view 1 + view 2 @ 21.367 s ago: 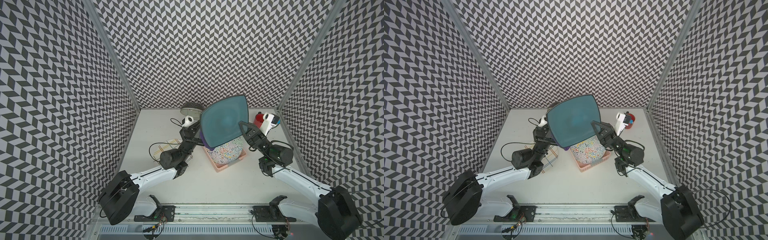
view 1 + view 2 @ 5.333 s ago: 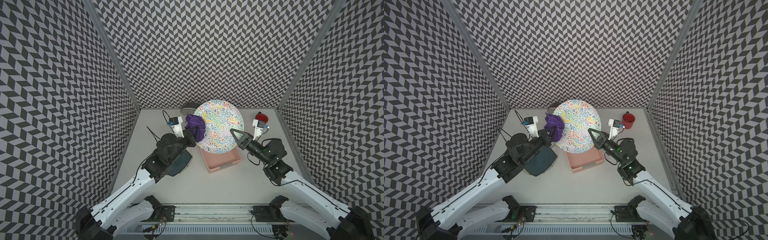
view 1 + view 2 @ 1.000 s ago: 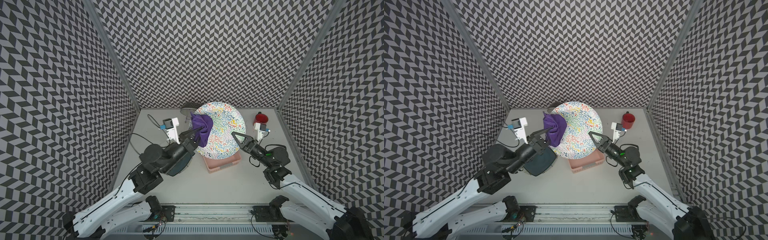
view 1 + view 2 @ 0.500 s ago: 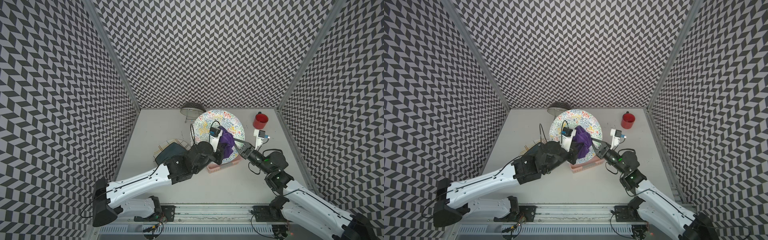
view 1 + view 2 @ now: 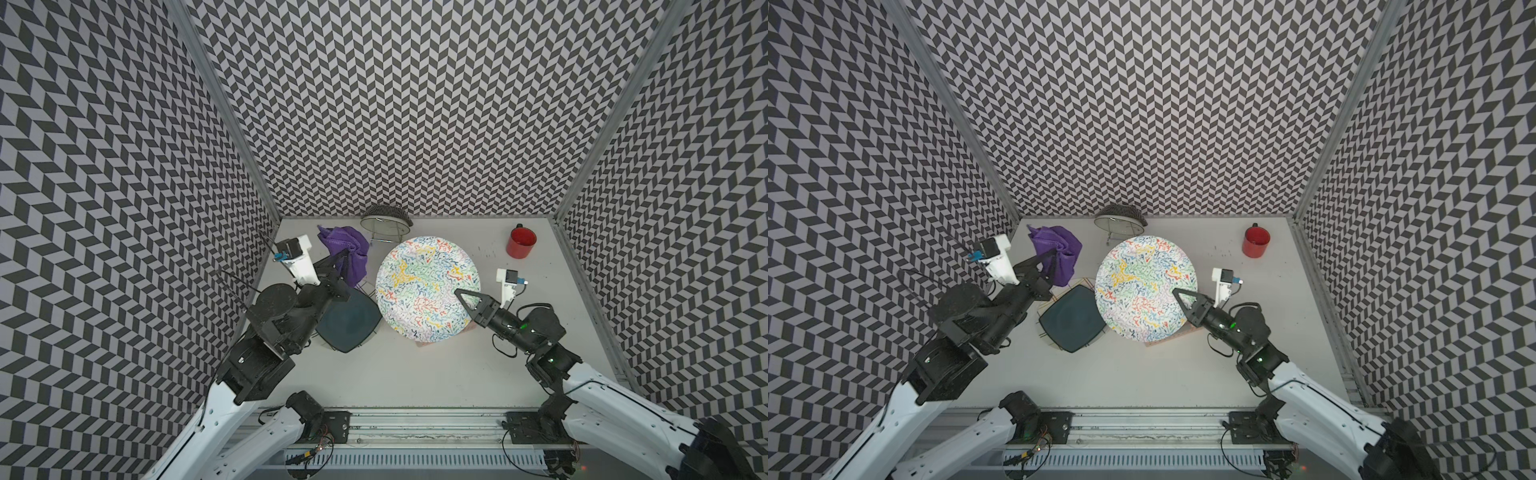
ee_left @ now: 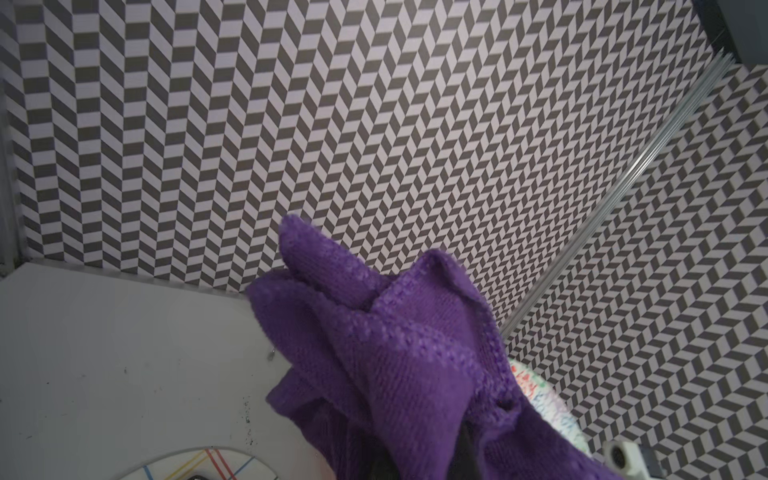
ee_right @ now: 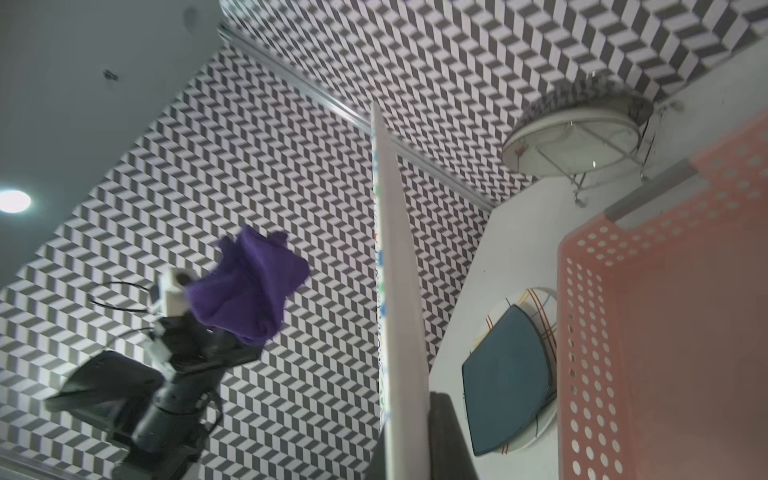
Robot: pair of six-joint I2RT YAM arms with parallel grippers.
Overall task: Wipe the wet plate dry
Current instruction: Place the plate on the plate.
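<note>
Plate, the round one with the coloured squiggles, is up off the table in my right gripper, whose jaws are pinched tight on the rim nearest its wrist. In both top views it stands tilted, patterned face turned up and toward my left arm. From the right wrist camera I see the plate edge-on, rising straight out from between the fingers. My left gripper is clamped on the purple cloth, which bunches up around and beyond its fingertips and fills much of the left wrist view. That cloth hangs off the plate's patterned side, near it but apart. A clear gap shows between them in both top views and from the right wrist. Under the right gripper and the plate lies a pink perforated basket. A dark teal square plate sits on a striped white plate on the table below the left gripper's wrist, between my two arms. Beyond the right gripper, well apart and toward the back wall, stands a red mug.
</note>
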